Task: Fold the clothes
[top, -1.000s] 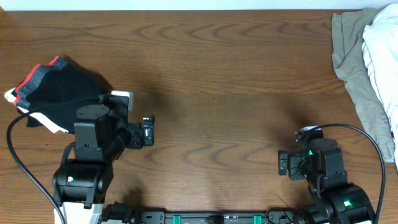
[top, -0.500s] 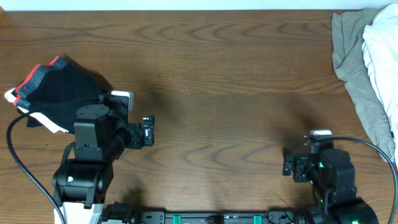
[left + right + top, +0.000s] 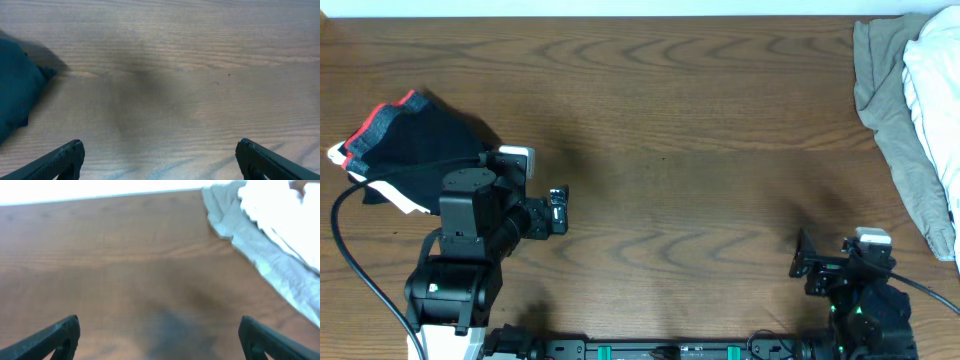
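The dark trousers (image 3: 415, 150) lay in a compact folded bundle at the left end of the surface (image 3: 670, 120), with the left tool (image 3: 558, 210) and right tool (image 3: 807, 268) both spread apart and empty, so the folding looked essentially finished.

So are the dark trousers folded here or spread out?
Folded. The trousers sit as a compact bundle near the left edge of the table, no legs stretched out, waistband showing at one end.
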